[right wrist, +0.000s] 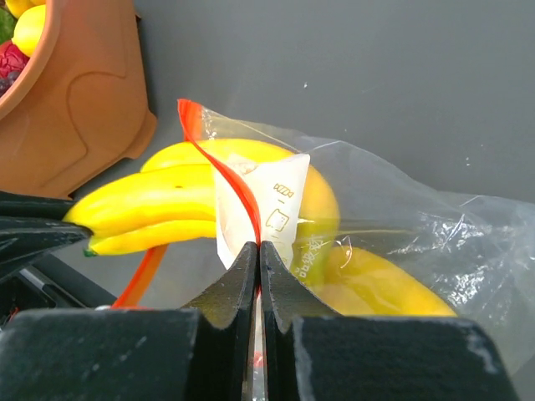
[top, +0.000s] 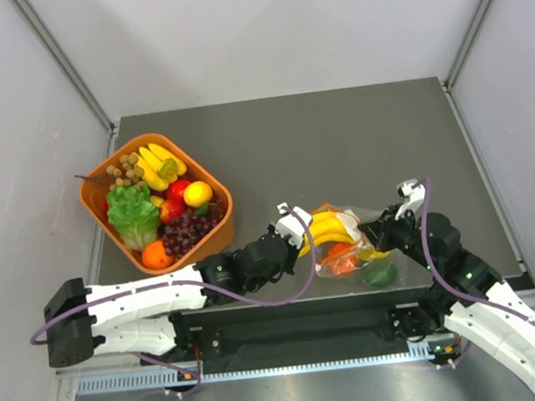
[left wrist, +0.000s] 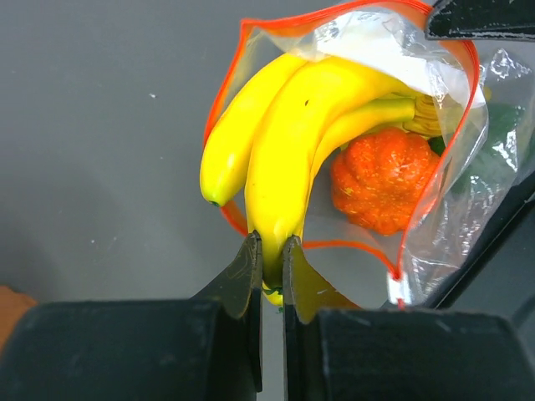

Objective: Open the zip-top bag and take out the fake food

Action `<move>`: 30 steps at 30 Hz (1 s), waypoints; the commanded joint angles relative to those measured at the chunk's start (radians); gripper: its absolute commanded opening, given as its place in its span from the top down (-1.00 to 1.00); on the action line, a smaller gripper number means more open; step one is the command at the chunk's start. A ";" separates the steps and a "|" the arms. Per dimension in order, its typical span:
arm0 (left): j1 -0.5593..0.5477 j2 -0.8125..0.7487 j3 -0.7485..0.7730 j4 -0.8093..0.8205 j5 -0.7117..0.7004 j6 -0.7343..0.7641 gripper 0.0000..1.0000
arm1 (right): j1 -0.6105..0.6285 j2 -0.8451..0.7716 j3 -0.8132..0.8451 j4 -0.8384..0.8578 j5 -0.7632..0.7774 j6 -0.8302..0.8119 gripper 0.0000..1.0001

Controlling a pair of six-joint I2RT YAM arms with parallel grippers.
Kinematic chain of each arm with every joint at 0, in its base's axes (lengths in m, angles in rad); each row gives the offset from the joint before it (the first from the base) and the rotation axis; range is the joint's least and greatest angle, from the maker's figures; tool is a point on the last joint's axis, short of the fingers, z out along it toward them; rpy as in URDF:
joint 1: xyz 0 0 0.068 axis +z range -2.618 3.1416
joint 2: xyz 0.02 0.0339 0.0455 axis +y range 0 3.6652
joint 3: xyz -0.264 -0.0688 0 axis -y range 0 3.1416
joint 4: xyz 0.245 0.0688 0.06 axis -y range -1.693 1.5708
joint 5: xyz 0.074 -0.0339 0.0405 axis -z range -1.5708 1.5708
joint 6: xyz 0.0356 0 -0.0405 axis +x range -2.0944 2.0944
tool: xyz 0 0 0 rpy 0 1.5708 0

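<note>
Overhead, I see the crinkly clear plastic zip-top bag (top: 344,250) on the grey surface (top: 338,145). Left wrist: left end effector (left wrist: 269,251) clenches the yellow plastic banana bunch (left wrist: 284,142) poking out. Right wrist: right end effector (right wrist: 257,251) pinches the bag's rim.

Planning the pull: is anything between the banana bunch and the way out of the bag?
Nothing visible. The banana bunch pokes through the open mouth of the zip-top bag, its tip in the left gripper; the right gripper pinches the rim.
</note>
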 commanded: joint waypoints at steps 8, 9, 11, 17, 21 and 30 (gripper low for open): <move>0.002 -0.100 0.016 -0.052 -0.110 0.015 1.00 | 0.014 0.004 0.008 0.017 0.029 -0.021 1.00; 0.002 -0.102 0.020 -0.060 -0.116 0.017 1.00 | 0.014 0.002 0.010 0.016 0.031 -0.023 1.00; 0.002 -0.105 0.026 -0.084 -0.121 0.020 1.00 | 0.014 -0.001 0.013 0.016 0.034 -0.023 1.00; 0.002 -0.104 0.043 -0.138 -0.152 0.020 1.00 | 0.014 -0.016 0.024 0.000 0.040 -0.021 1.00; 0.002 -0.145 0.035 -0.135 -0.155 0.009 1.00 | 0.014 -0.018 0.027 -0.013 0.044 -0.024 1.00; 0.002 -0.261 0.001 -0.111 -0.173 0.012 1.00 | 0.014 -0.036 0.018 -0.035 0.047 -0.028 1.00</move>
